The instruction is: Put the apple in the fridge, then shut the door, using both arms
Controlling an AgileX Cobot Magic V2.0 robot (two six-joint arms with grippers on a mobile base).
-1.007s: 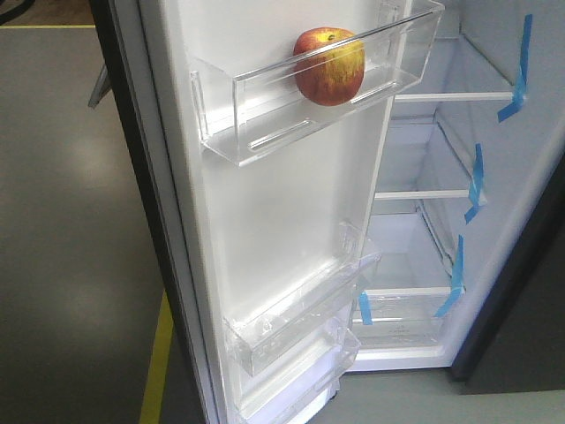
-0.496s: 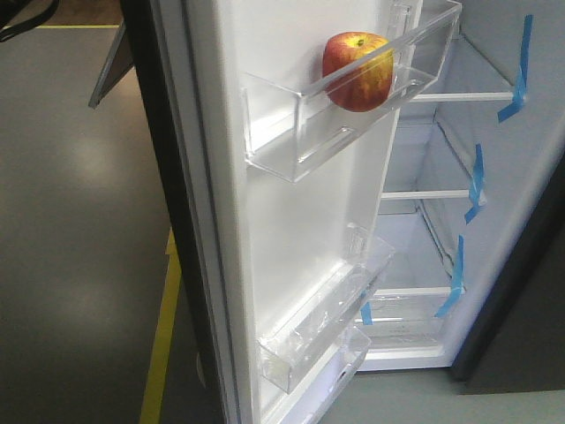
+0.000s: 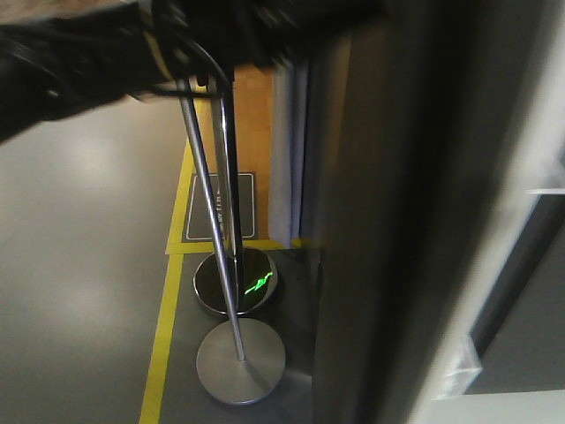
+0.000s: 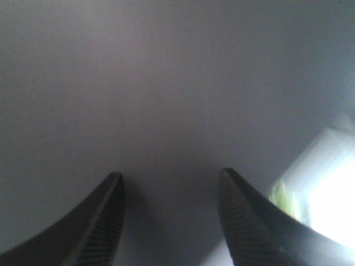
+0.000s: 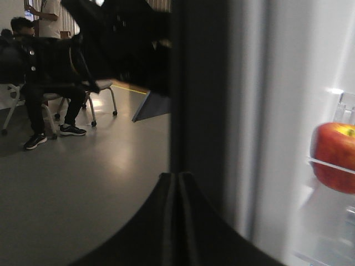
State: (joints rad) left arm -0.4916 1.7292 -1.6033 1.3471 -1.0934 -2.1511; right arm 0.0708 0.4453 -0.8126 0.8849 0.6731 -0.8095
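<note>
The door (image 3: 397,221) fills the right half of the front view as a blurred dark grey slab and hides the fridge's inside. My left arm (image 3: 79,62) reaches in from the top left toward it. In the left wrist view my left gripper (image 4: 169,177) is open, its fingers (image 4: 105,216) close to the door's grey outer face (image 4: 177,83), nothing between them. My right gripper (image 5: 177,175) is shut and empty, just in front of the door's dark edge (image 5: 197,83). The apple (image 5: 335,158) sits in a clear bin on the door's white lining (image 5: 277,138).
Two metal stands, one with a round metal base and one with a dark round base lit green (image 3: 235,283), stand on the floor left of the door, beside a yellow floor line (image 3: 163,336). A person sits on a chair (image 5: 39,83) further off.
The door has swung fast: its white lining, bins and apple no longer face the front camera, its dark outer side does. My left arm has come into view at the top left.
</note>
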